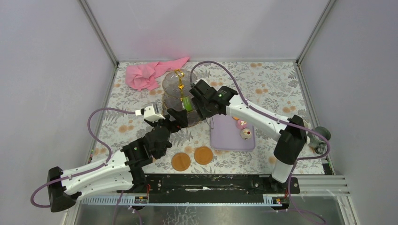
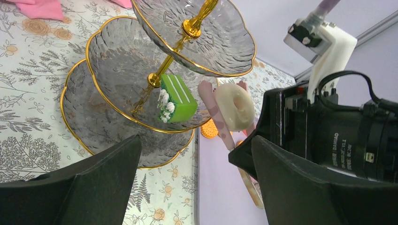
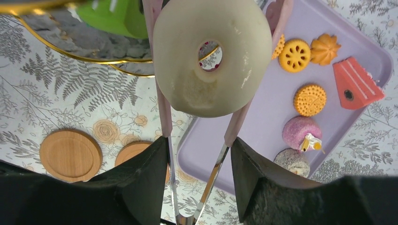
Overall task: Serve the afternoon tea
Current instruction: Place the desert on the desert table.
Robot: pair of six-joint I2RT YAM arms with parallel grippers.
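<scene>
1. One doughnut (image 3: 187,89), cream, hangs pinched in pink tongs (image 3: 163,117) clamped by the right jaws, just beside the middle tier of the glass stand (image 2: 112,51).
2. Left jaws gape wide, empty.

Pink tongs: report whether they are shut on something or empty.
Shut: the pink tongs pinch the cream doughnut on both sides in the right wrist view, with the right gripper squeezing their arms.

So the three-tier clear glass stand with gold stem (image 2: 112,61) fills the top of the shot, and a green rectangular toy cake (image 2: 177,99) sits on its middle tier by the stem. Just beside that tier's rim, pink tongs (image 2: 208,99) pinch a cream ring doughnut (image 2: 234,107). The left gripper (image 2: 196,146) has its black fingers (image 2: 108,164) spread wide, nothing between them.
</scene>
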